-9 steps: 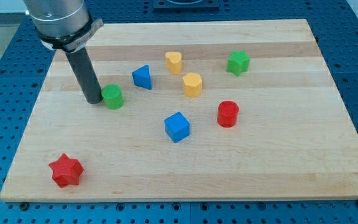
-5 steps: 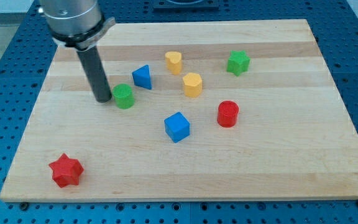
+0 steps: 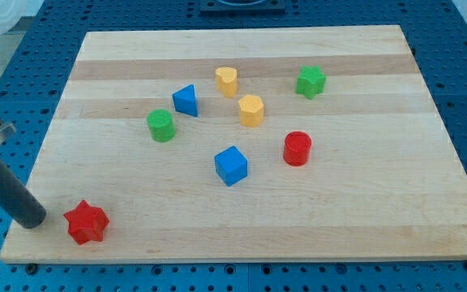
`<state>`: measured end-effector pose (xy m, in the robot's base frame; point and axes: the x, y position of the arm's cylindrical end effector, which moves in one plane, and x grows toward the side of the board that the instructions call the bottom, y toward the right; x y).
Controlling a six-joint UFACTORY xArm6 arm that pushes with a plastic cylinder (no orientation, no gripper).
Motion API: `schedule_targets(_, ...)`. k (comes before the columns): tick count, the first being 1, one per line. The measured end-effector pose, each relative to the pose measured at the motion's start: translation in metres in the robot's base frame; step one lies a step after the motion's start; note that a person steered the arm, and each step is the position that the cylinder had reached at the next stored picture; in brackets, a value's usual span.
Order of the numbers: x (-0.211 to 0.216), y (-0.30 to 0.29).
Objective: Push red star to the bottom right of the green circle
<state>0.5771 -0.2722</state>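
One short gap separates my tip (image 3: 31, 221), a bare rod that grips nothing, from the red star (image 3: 85, 223) just to its right; the green circle (image 3: 160, 126) lies well up-right across the worktop (image 3: 379, 203).

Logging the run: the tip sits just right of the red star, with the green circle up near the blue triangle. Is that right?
Not quite. My tip sits just to the left of the red star, not its right, as the camera view shows. The green circle is indeed up near the blue triangle.
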Motion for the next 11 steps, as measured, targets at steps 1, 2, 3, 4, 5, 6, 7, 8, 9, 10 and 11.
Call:
schedule_targets(1,0.033,0.010)
schedule_targets(2,0.041,0.025)
schedule_targets(3,0.041,0.026)
schedule_targets(4,0.041,0.033)
schedule_targets(5,0.031,0.048)
schedule_targets(6,0.024,0.051)
schedule_targets(7,0.019,0.051)
schedule_targets(8,0.003,0.066)
schedule_targets(9,0.007,0.066)
schedule_targets(10,0.014,0.084)
schedule_targets(11,0.014,0.084)
